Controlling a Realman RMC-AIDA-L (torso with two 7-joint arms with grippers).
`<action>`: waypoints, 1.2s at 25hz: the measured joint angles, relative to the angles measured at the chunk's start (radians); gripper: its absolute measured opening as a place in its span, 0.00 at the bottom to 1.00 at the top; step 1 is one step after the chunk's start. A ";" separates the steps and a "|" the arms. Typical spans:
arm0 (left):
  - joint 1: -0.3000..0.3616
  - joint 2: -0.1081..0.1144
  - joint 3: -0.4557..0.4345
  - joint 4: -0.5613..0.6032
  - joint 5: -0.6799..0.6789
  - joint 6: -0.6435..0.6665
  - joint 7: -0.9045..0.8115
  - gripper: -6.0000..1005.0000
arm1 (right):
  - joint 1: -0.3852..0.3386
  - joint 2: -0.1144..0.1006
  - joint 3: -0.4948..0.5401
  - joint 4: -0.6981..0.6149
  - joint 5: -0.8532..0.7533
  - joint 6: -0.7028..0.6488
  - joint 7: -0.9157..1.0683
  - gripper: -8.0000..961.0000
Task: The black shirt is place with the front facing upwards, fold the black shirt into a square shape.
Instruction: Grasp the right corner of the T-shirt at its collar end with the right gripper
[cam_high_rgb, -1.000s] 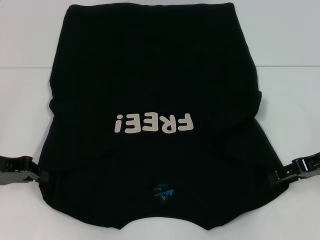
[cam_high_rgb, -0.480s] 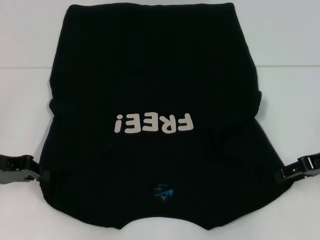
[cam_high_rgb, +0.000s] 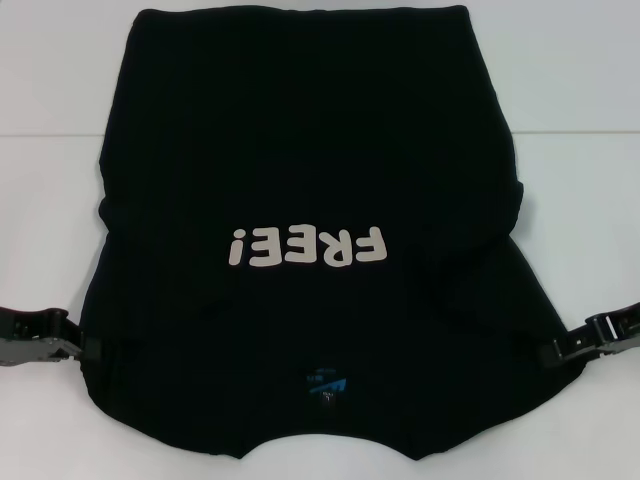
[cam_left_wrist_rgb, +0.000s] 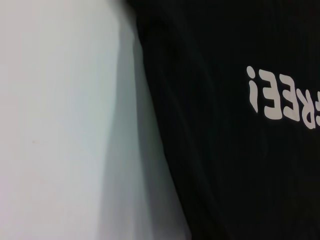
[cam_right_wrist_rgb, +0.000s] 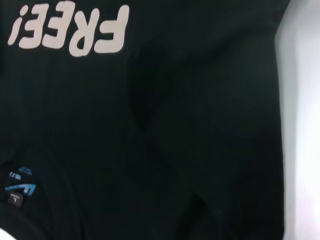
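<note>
The black shirt (cam_high_rgb: 300, 150) lies front up on the white table (cam_high_rgb: 580, 80), its white "FREE!" lettering (cam_high_rgb: 305, 247) upside down to me and its blue neck label (cam_high_rgb: 327, 383) near the front edge. My left gripper (cam_high_rgb: 88, 350) meets the shirt's near left edge and my right gripper (cam_high_rgb: 548, 352) meets its near right edge. Both look shut on the cloth, which is drawn out wide between them. In the left wrist view the shirt's edge (cam_left_wrist_rgb: 225, 150) casts a broad shadow, so it hangs a little above the table. The right wrist view is filled by the shirt (cam_right_wrist_rgb: 200, 125).
Bare white table (cam_left_wrist_rgb: 50, 125) lies on both sides of the shirt and behind it. A faint seam line (cam_high_rgb: 570, 133) crosses the table at the back.
The right gripper slid slightly outward and down, then came back in a little to the shirt's edge. The left gripper and the shirt have barely moved.
</note>
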 joint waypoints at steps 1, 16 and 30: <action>0.000 0.000 0.000 0.000 0.000 0.000 0.000 0.01 | 0.000 0.000 -0.002 0.000 0.000 -0.001 0.000 0.74; -0.003 0.000 -0.002 0.000 -0.002 0.000 0.000 0.01 | 0.007 0.004 -0.004 0.000 -0.030 0.006 0.003 0.74; -0.002 0.001 -0.003 0.000 -0.001 0.000 0.000 0.01 | 0.013 0.011 -0.009 0.000 -0.031 0.003 0.001 0.75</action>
